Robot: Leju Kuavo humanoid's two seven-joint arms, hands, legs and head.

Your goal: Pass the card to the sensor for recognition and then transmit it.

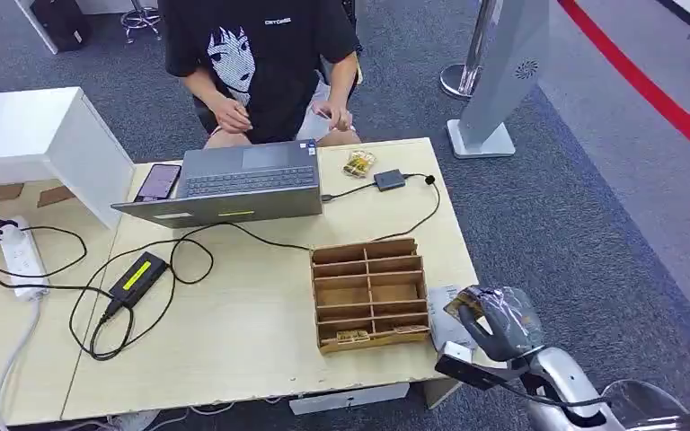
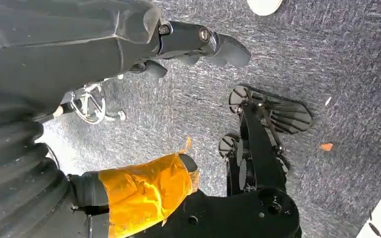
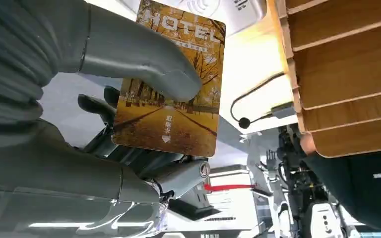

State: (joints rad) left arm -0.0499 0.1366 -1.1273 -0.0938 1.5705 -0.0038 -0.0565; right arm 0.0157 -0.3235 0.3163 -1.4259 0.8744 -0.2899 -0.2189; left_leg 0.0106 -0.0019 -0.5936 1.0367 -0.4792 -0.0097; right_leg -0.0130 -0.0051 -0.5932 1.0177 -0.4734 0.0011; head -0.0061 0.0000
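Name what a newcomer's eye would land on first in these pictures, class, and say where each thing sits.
First, the golden hotel card pinched in the right hand at the table's near right corner. Next, the wooden compartment organizer just left of that hand. Then the person seated at the far side behind the open laptop.

Glossy printed card (image 3: 171, 84); bare wood organizer (image 1: 370, 294); pale matt wood-grain table (image 1: 243, 341); rough carpet (image 1: 593, 206).

Even indoor light, soft shadows, sharp in the head view.
The table (image 1: 234, 305) is evenly lit, with faint shadows under the cables. In the right wrist view the bright background behind the card (image 3: 171, 84) blows out to white, and the hand (image 3: 79, 99) close to the lens is soft. The left wrist view is dimmer, its carpet slightly blurred.
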